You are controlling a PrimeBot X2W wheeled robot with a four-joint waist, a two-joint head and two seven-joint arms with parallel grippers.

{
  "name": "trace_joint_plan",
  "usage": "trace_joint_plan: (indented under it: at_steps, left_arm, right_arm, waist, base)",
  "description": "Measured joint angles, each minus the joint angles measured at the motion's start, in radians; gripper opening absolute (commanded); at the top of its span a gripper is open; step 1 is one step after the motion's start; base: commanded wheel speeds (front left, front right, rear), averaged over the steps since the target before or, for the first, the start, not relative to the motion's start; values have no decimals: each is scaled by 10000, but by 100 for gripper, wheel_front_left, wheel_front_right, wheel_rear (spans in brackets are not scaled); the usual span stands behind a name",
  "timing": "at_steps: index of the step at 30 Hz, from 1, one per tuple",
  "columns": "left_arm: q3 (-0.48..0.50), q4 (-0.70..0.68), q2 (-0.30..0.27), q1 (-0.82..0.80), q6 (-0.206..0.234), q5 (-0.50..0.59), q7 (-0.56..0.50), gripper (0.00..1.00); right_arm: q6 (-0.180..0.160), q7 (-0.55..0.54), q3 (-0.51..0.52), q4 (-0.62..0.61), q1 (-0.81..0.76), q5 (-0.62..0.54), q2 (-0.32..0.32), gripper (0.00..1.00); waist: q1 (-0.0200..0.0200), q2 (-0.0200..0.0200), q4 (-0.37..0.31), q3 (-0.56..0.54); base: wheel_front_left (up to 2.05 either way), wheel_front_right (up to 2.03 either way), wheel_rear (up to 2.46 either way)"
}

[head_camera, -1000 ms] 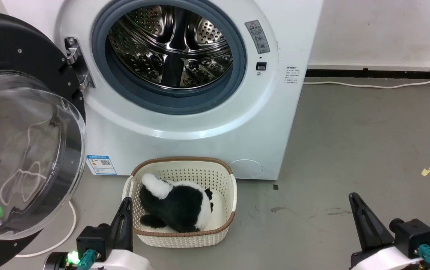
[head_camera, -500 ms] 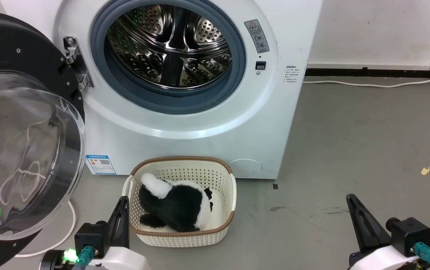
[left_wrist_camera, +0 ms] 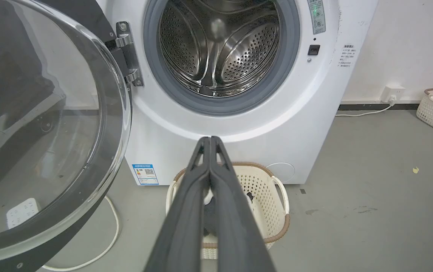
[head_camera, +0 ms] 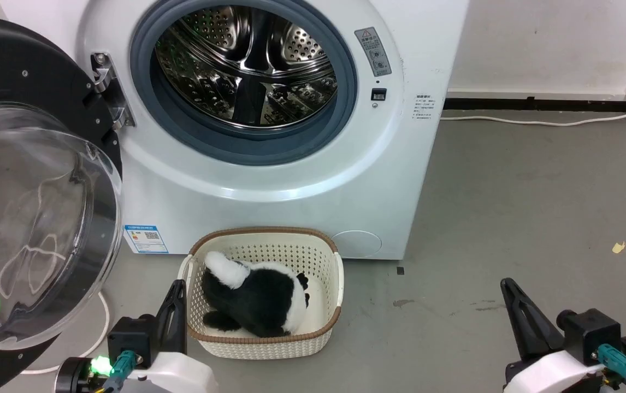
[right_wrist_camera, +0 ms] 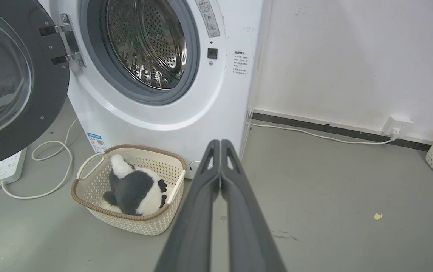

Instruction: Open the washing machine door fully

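Because the washing machine door [head_camera: 34,229] hangs wide open on its hinge [head_camera: 108,90] at the left of the washing machine [head_camera: 291,180], the job looks done or nearly done. The left end effector [head_camera: 176,286] is clenched shut and holds nothing, low and near, just beside the basket [head_camera: 339,275] with the toy panda [head_camera: 258,300]. The right end effector [head_camera: 505,284] is clenched and empty too, well apart on the right. If the left arm swings left for one more push, it could hit the bulging glass hard or knock the basket. A hard shove could make the door bounce back.
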State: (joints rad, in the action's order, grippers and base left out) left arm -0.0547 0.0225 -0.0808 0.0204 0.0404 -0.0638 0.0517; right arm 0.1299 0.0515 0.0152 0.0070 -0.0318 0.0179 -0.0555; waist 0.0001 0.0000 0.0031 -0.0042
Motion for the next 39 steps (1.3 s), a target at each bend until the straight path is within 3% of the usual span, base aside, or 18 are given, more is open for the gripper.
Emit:
trace_joint_plan:
  at_steps: [21, 39]
  left_arm:
    - [433, -161, 272, -45, -347, 487, -441, 0]
    - [545, -188, 309, -50, -360, 548, -514, 0]
  right_arm:
    - [0, -454, -123, -33, 192, -102, 2, 0]
    - [0, -502, -157, -35, 197, -104, 2, 0]
  waist:
    - [-1, 0, -29, 39]
    - [-1, 0, -31, 42]
  base:
    - [0, 0, 0]
    - [0, 0, 0]
